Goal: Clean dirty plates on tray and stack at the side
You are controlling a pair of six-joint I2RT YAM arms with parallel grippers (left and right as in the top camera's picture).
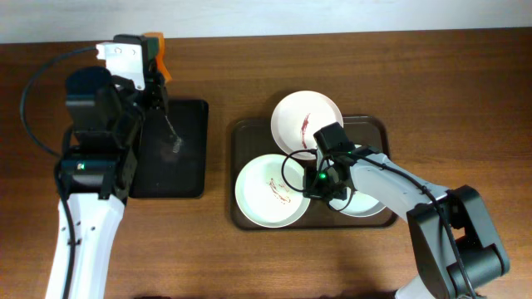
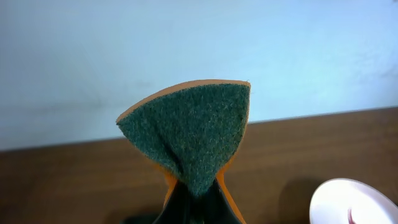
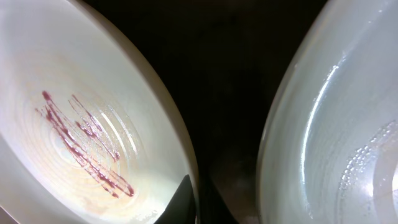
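From above, the brown tray (image 1: 378, 124) sits right of centre on the wooden table (image 1: 249, 50) and holds all three plates. The upper plate (image 1: 307, 116) lies at the tray's top edge with a red smear across it. The lower-left plate (image 1: 266, 193) has a fainter reddish smear. The lower-right plate (image 1: 366, 206) is mostly hidden under the right arm. The right claw (image 1: 312, 186) reaches in from the lower right corner and sits at the gap between the two lower plates. At the upper left, the left claw (image 1: 155, 80) hangs over the far end of a smaller black tray (image 1: 187, 166) with an orange sponge (image 1: 160, 58) clenched in it (a greyish smudge shows on the black tray).

In the left wrist view, the sponge (image 2: 193, 130) fills the centre with its green scouring face towards the camera. It is pinched into a fan at the bottom of the frame, where the left claw (image 2: 194, 208) squeezes it tight. A slice of a white plate pokes in at the lower right corner (which plate it is, I cannot tell).

In the right wrist view, the lower-left plate (image 3: 81, 137) fills the left half, streaked diagonally with red. The lower-right plate (image 3: 336, 137) fills the right half, clean and glistening with droplets. Dark tray shows between them. At the bottom centre the right claw (image 3: 198, 202) is clamped on the smeared plate's rim, one finger (image 3: 181, 198) inside the rim and the other outside.
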